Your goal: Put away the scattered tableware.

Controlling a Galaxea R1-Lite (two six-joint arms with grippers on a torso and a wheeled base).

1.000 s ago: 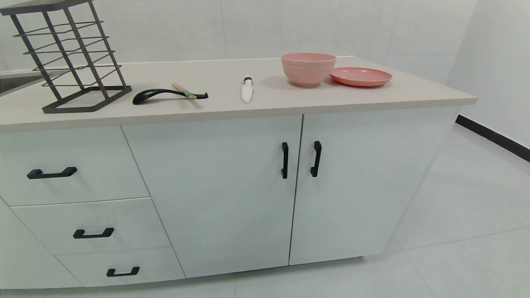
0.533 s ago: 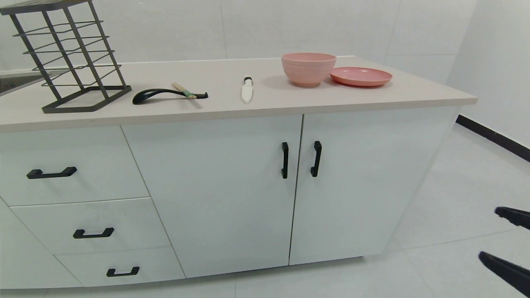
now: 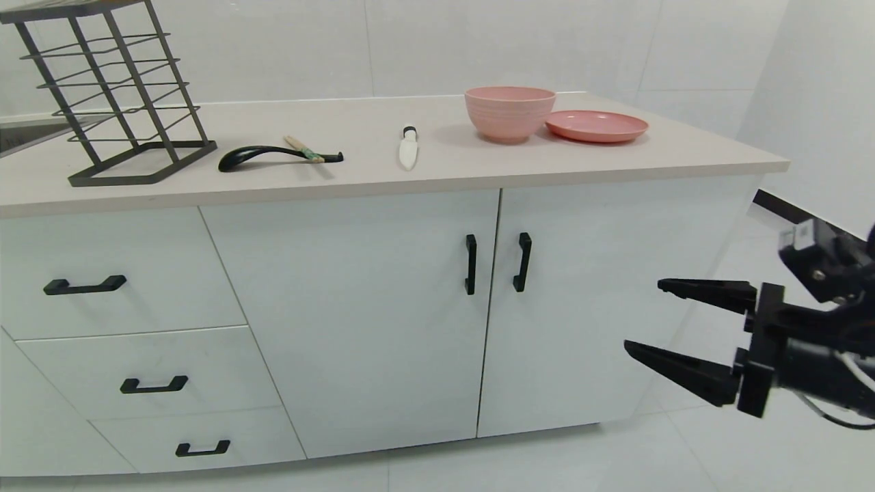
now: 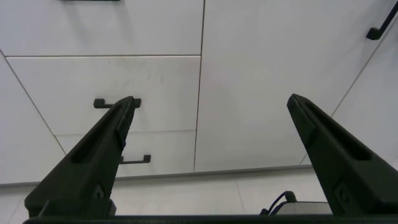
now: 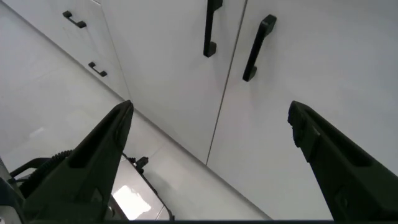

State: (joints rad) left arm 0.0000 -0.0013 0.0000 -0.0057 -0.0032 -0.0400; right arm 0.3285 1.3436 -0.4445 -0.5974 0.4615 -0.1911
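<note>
Reaching in from the robot's right in the head view, the right gripper point(image 3: 642, 314) is held well below the counter point(image 3: 683, 160). It is level with the lower half of the right door point(image 3: 601, 273). Its fingers point toward the cabinet, one above the other, spread wide with nothing between them.

- Bowl point(image 3: 509, 113), pink: upright on the counter's right part.
- Plate point(image 3: 596, 126), pink: flat, just beside the bowl on its right; whether they touch cannot be told.
- Knife point(image 3: 408, 147), white with a black end: lying near the counter's middle, apart from the bowl.
- Ladle point(image 3: 273, 154), black: lying left of the knife.
- Chopsticks point(image 3: 304, 149): lying across the ladle's handle.
- Rack point(image 3: 113, 89), black wire: standing at the counter's left end.
- Two doors, both shut, each with a vertical black handle point(image 3: 470, 264) beside the centre seam.
- Three drawers point(image 3: 137, 369), stacked on the left, all shut.

In the left wrist view, the left gripper point(image 4: 210, 102) is low and faces the drawers and the left door. Its fingers are parted wide and hold nothing.

In the right wrist view, the right gripper is tilted toward the two door handles, fingers apart and unladen. The drawers sit farther off.
</note>
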